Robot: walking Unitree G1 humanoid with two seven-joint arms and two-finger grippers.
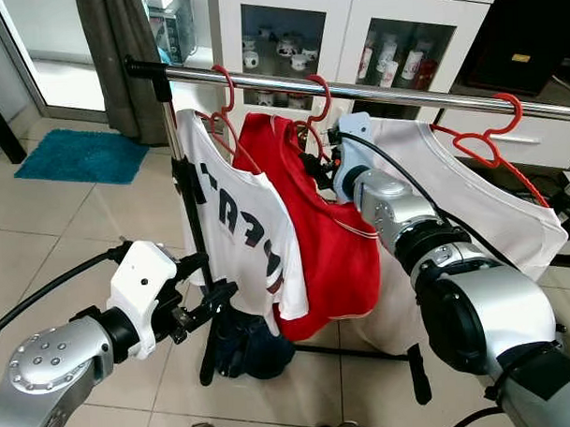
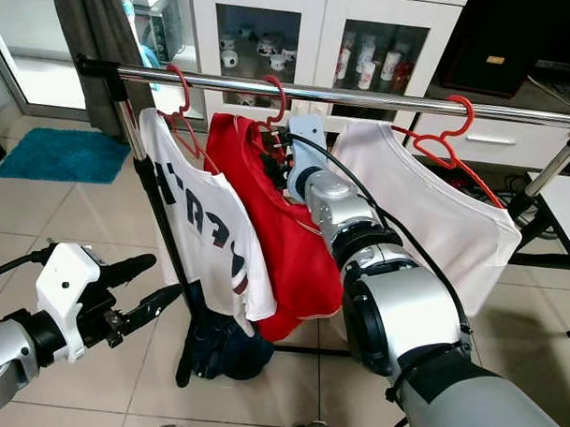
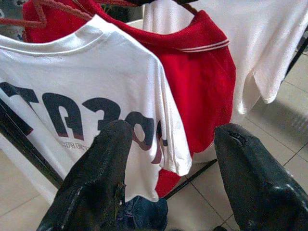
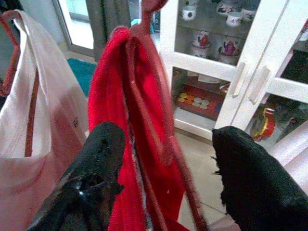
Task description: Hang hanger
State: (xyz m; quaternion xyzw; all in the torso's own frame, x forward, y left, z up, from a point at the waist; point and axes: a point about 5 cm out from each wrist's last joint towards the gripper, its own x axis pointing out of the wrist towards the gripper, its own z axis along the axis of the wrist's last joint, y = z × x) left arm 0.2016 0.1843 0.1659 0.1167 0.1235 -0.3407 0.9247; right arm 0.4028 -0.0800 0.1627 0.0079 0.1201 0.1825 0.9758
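our right gripper (image 4: 166, 159) fingers spread around the red hanger (image 4: 159, 130) carrying the red shirt (image 1: 333, 240), hooked on the rail (image 1: 393, 94); left gripper (image 1: 209, 305) spread, low. we'd judge it light, stiff; best held near its neck

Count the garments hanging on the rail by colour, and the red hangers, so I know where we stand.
White shirts: 2, the printed one and the plain one
Red shirts: 1
Red hangers: 3, left, middle, right
Total: 3 garments, 3 hangers on the rail
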